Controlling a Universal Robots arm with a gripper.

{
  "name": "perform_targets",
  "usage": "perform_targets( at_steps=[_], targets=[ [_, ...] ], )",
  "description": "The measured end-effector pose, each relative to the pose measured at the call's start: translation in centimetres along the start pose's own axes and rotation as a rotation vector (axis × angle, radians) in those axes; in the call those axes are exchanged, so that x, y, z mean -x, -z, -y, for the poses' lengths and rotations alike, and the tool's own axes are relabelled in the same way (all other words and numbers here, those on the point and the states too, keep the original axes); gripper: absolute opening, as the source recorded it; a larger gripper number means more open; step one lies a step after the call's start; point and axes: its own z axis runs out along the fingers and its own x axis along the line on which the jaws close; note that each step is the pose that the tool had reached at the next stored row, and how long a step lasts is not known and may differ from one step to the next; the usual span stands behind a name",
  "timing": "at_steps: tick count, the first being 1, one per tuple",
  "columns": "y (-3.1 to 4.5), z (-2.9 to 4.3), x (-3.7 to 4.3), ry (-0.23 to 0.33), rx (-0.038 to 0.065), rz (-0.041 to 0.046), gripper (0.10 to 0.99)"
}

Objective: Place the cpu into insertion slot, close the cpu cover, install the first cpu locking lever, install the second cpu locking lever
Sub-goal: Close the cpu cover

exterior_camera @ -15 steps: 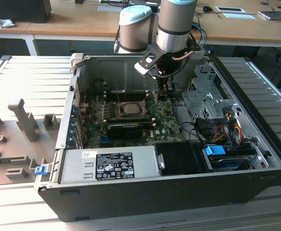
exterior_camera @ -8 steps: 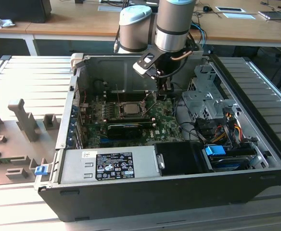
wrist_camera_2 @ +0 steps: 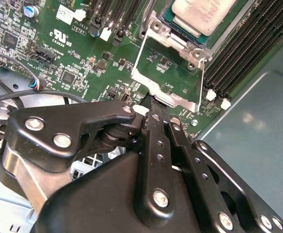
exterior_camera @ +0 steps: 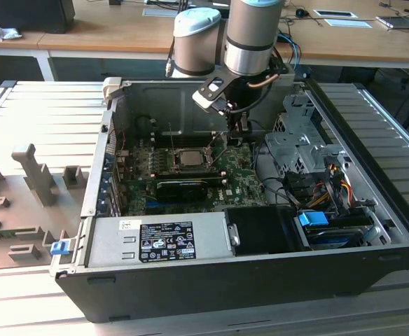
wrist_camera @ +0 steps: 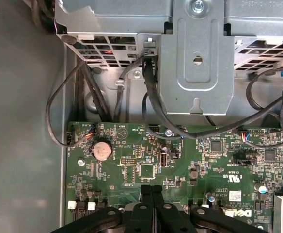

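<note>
Open computer case [exterior_camera: 190,280] on slatted tabletop [exterior_camera: 36,112], green motherboard [exterior_camera: 239,175] on the case floor. Gripper [wrist_camera_2: 152,104] is down inside near the case's far wall, fingers [wrist_camera: 145,199] pressed together, tips right at the free edge of the cpu cover [wrist_camera_2: 180,101]; pinching it or just touching, cannot tell. Cover is swung open. Cpu [wrist_camera_2: 204,12] sits in the insertion slot [wrist_camera_2: 184,42] mid-board, straight past the cover from the fingers, on the hinge side.
</note>
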Motion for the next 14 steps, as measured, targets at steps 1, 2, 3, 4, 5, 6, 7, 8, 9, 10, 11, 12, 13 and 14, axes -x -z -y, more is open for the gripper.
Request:
perform_targets(
  at_steps=[1,2,3,4,5,6,7,8,9,10,11,12,13,14],
  targets=[
    [0.00,0.04,0.00,0.000,0.000,-0.0001,0.106],
    [0.00,0.08,0.00,0.000,0.000,0.0000,0.106],
    [0.00,0.10,0.00,0.000,0.000,0.0000,0.106],
    [0.00,0.11,0.00,0.000,0.000,0.0000,0.106],
    [0.00,0.14,0.00,0.000,0.000,0.0000,0.106],
    [0.00,0.16,0.00,0.000,0.000,0.0000,0.106],
    [0.00,0.20,0.00,0.000,0.000,0.0000,0.106],
    [0.00,0.22,-0.01,0.000,0.000,0.0000,0.106],
    [0.01,0.24,-0.01,0.000,0.000,0.0000,0.106],
    [0.01,0.26,-0.01,0.000,0.000,0.0000,0.106],
    [0.00,0.28,-0.01,0.000,0.000,-0.0001,0.106],
    [0.01,0.31,-0.01,0.000,0.000,0.0000,0.106],
    [0.01,0.33,-0.01,0.000,0.000,0.0000,0.106],
    [0.01,0.35,-0.01,0.000,0.000,0.0000,0.106]
  ],
)
